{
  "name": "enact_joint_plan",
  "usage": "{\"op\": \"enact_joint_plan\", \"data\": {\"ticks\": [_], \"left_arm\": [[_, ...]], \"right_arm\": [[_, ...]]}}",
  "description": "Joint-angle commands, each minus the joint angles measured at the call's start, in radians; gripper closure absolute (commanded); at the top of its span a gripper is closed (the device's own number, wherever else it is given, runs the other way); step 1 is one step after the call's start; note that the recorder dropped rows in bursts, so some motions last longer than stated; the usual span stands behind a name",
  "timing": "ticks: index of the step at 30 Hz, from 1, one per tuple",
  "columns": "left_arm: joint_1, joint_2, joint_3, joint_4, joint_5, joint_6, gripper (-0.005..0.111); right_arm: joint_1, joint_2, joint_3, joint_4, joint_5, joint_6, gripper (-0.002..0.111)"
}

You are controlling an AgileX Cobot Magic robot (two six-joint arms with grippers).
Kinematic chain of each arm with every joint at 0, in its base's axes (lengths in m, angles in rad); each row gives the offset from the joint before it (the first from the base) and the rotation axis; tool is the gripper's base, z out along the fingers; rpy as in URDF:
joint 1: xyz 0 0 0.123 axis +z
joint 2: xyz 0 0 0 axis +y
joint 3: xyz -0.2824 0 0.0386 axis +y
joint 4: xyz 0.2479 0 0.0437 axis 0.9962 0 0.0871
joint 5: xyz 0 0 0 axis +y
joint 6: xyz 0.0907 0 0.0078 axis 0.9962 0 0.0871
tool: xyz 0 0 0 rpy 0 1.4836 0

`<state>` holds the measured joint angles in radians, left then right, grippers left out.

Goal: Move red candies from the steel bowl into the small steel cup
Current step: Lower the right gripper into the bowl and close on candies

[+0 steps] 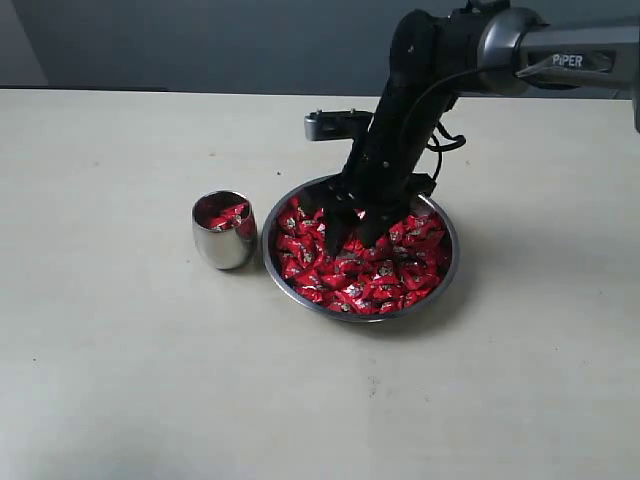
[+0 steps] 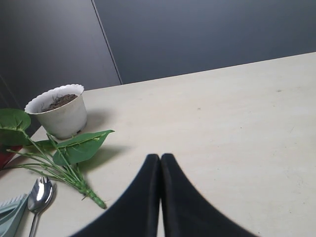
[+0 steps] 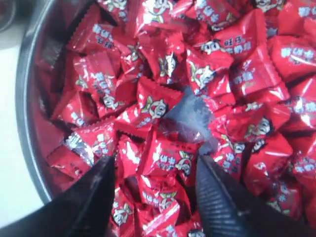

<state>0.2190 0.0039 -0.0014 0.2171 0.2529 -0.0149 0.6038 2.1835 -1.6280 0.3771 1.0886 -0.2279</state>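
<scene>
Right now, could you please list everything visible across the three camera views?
red candies: many, red, heaped in the bowl; a few in the cup
steel bowl: one, silver, mid-table
small steel cup: one, silver, close beside the bowl
table: one, cream, under everything
flowerpot: one, white, holding soil, at the table's edge
leafy stem: one, green, lying beside the flowerpot
spoon: one, silver, beside the stem
pale green item: one, cropped, beside the spoon
left pincer: one, black, shut, over bare table
right pincer: one, black, open, tips among the bowl's candies
</scene>
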Motion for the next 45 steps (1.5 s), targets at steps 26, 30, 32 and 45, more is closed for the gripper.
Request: {"op": "enact_joint_plan", "data": {"ticks": [26, 30, 32, 45], "left_arm": [[-0.003, -0.004, 0.001, 0.004, -0.013, -0.004, 0.106], [-0.003, -0.004, 0.001, 0.004, -0.013, -0.004, 0.106], [-0.003, -0.004, 0.001, 0.004, -0.013, -0.004, 0.106], [-0.003, -0.004, 0.001, 0.004, -0.013, -0.004, 0.106]], "right_arm": [[-0.003, 0.012, 0.002, 0.017, 0.020, 0.003, 0.107], [-0.003, 0.014, 0.002, 0.024, 0.038, 0.003, 0.086], [-0.003, 0.016, 0.002, 0.024, 0.033, 0.003, 0.066], [-0.003, 0.076, 0.002, 0.027, -0.036, 0.030, 0.053]]}}
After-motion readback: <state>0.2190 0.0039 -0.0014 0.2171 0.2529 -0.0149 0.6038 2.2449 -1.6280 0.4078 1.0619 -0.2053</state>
